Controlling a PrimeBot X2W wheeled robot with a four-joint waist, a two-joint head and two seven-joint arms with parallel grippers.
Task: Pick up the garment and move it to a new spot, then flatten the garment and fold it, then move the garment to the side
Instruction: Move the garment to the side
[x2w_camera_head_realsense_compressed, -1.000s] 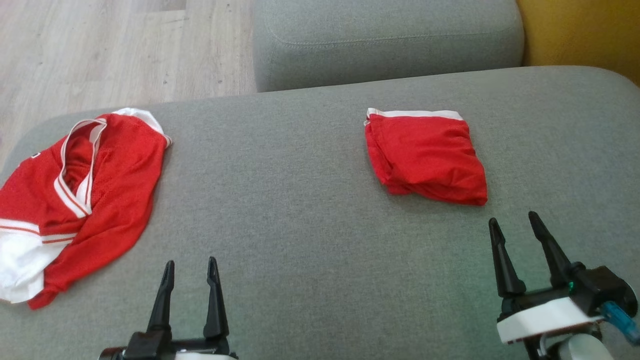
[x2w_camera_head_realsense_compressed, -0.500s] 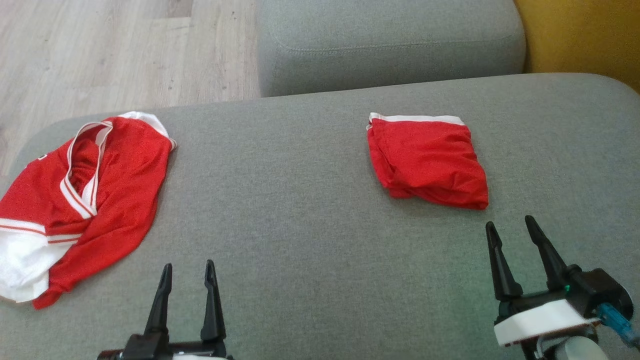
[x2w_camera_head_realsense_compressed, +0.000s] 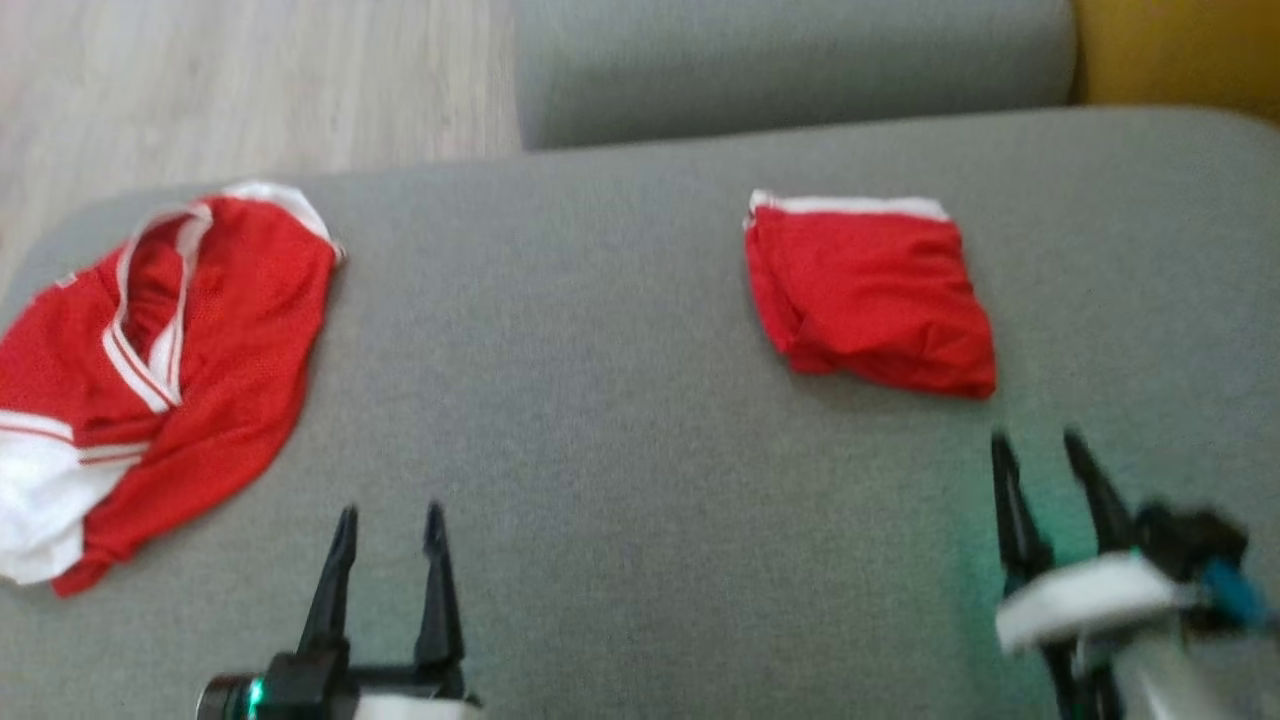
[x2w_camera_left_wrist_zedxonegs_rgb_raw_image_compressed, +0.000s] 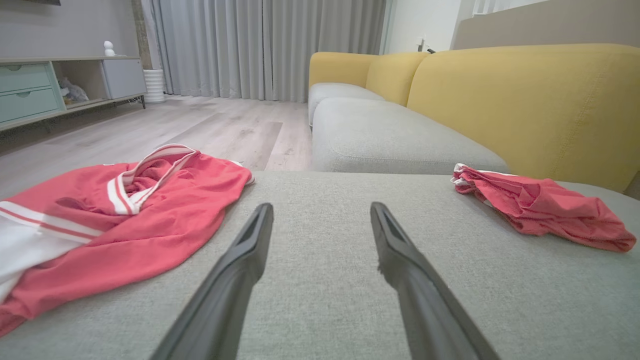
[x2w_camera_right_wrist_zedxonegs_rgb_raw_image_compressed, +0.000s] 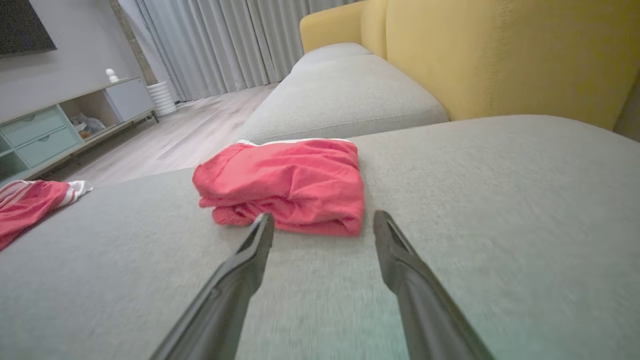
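Left gripper (x2w_camera_head_realsense_compressed: 390, 510) and right gripper (x2w_camera_head_realsense_compressed: 1036, 438) hang wide open and empty over the grey sofa cushion (x2w_camera_head_realsense_compressed: 600, 450), crumpled red jersey (x2w_camera_head_realsense_compressed: 200, 370) far left, folded red shorts (x2w_camera_head_realsense_compressed: 875, 300) just beyond the right gripper

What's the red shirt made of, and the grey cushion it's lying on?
The red shirt looks like thin, soft sports fabric, maybe polyester mesh: it drapes in floppy folds. The grey cushion looks like matte woven upholstery cloth, showing a speckled, coarse weave.
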